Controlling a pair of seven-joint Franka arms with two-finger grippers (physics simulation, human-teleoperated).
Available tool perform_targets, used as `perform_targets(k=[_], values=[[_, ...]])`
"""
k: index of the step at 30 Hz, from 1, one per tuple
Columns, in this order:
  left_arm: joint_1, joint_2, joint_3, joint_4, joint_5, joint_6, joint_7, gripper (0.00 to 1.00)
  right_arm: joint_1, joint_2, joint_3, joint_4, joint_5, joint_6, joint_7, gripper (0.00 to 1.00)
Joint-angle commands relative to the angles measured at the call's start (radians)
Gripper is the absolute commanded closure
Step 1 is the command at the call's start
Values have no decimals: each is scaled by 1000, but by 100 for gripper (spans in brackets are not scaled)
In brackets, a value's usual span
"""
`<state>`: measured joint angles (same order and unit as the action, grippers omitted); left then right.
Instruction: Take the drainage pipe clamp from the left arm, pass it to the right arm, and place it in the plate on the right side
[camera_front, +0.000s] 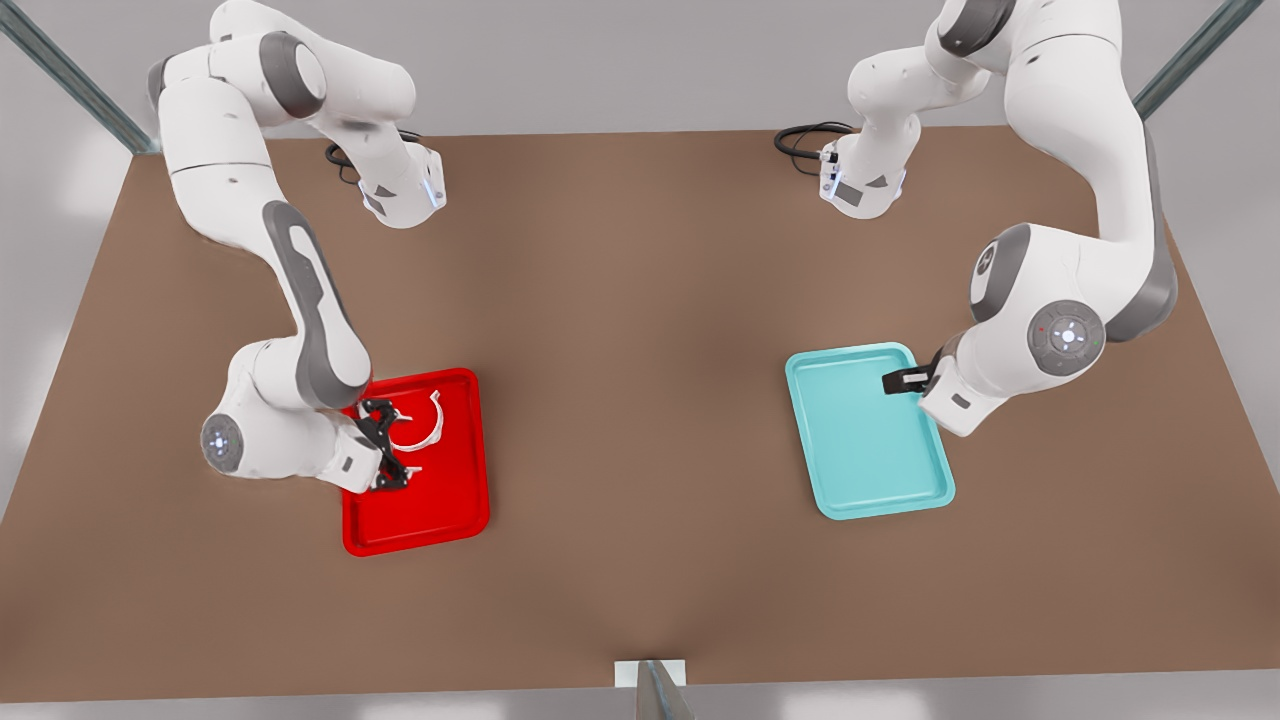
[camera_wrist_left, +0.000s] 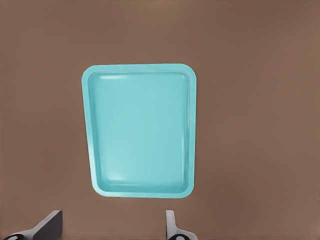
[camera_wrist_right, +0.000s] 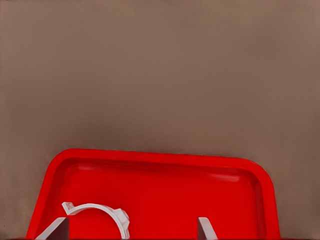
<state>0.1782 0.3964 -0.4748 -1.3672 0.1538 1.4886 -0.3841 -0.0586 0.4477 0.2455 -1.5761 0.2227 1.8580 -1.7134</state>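
From the front view, my right gripper hangs over the red plate at the front view's left, its jaws spread wide and holding nothing, with the drainage pipe clamp lying inside the plate just beside my fingertips, close enough that I cannot tell whether one of them touches it. My left gripper waits over the right edge of the teal tray at the front view's right, and from here I cannot read how its jaws stand. The left wrist view settles that: two fingertips sit well apart above the brown surface, released and empty, with the teal tray bare beneath them. The right wrist view shows the plate with the clamp resting on its floor, arching near one of my spread fingertips (the other tip stands clear of it). I judge the placing is essentially done and what remains is the retreat. To do it well I should lift straight up, keeping my jaws wide so no fingertip catches a bent tab and drags the light strip along. Any sideways drift before I am clear of the raised rim could flick it out of the plate.
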Motion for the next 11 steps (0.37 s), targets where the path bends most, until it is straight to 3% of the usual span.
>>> perform_targets(k=[1, 2, 4, 9, 11], values=[[9, -5, -21, 0, 0, -21, 19, 0, 91, -150, 0, 40, -203, -353, 1682, 0], [27, -5, -38, 0, 1, -21, 19, 0, 109, -173, -8, 132, -285, -493, 1790, 0], [33, -5, -38, 2, 1, -19, 19, 0, 102, -175, -35, 232, -282, -585, 1807, 0], [35, -5, -53, 8, -14, -21, 14, 0, 62, -371, -64, 79, -250, -543, 1876, 0], [50, -7, -73, 8, -14, -48, 16, 0, 60, -374, -66, 67, -240, -534, 1878, 0]])
